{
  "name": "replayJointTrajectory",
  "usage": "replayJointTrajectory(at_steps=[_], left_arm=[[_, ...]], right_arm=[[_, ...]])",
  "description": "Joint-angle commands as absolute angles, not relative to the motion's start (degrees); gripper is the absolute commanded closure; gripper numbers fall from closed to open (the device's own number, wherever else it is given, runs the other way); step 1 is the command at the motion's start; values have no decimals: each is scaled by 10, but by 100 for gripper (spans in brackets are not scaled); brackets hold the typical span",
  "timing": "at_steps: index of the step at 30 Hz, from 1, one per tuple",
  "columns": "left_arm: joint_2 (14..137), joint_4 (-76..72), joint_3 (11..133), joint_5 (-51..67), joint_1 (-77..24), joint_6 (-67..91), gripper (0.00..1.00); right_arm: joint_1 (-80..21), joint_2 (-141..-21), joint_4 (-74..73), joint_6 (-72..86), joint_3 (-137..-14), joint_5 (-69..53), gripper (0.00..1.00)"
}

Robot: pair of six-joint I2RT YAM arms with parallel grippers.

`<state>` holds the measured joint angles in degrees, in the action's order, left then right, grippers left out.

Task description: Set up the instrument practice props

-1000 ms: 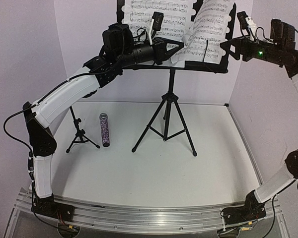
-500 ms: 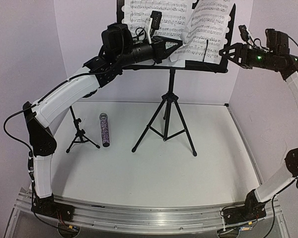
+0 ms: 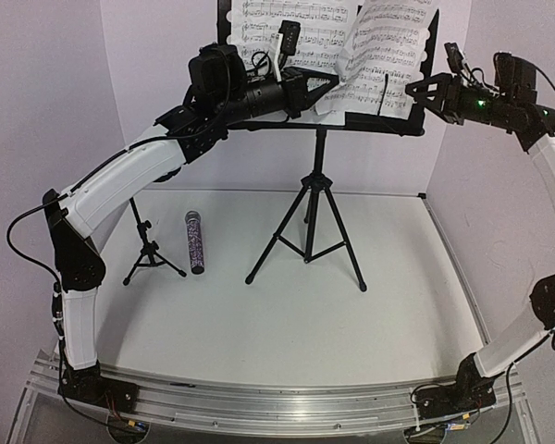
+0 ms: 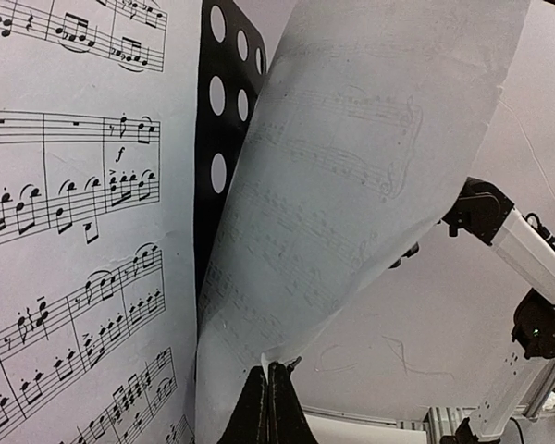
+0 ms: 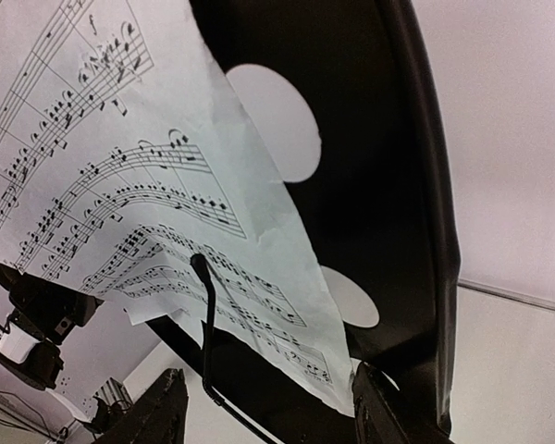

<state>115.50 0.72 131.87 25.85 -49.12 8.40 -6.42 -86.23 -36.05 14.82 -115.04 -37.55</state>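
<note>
The black music stand (image 3: 315,199) stands mid-table, its perforated desk (image 3: 416,116) at the top. One music sheet (image 3: 296,28) lies flat on the desk's left half. The other music sheet (image 3: 388,51) curls off the right half. My left gripper (image 3: 328,85) is shut on that sheet's lower left corner, and in the left wrist view the gripper (image 4: 267,370) pinches the paper (image 4: 351,185). My right gripper (image 3: 416,90) is open by the desk's right edge; in its wrist view it (image 5: 268,407) spans the sheet's lower corner (image 5: 287,314) without touching. The glittery microphone (image 3: 195,242) lies on the table beside the small mic stand (image 3: 148,250).
The stand's tripod legs (image 3: 351,259) spread over the table's middle. A wire page holder (image 5: 206,324) rises in front of the right sheet. White walls close in the back and both sides. The desk (image 5: 379,185) fills the right wrist view.
My right gripper has shifted slightly left and down along the desk's right edge. The curled right sheet stands a little straighter. The left arm holds still.
</note>
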Motion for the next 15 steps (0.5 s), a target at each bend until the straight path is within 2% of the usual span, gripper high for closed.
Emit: replayJointTrajectory(at_steps=[1,4,10,15], left_arm=[[1159,-11,1320,257,-484,83,100],[1159,-11,1322,259,-484,84,100],[1160,-11,1324,262,-484,85,100],[1162,-10,1327,264,-484,83,100]], right_arm=[[-63,-870,-314,158,-1154,-399,42],[-63,-864,-311,149,-1147,-386,42],[-64,-813,-297,125,-1093,-288,41],[-64,-822,-296,128,-1088,-311,42]])
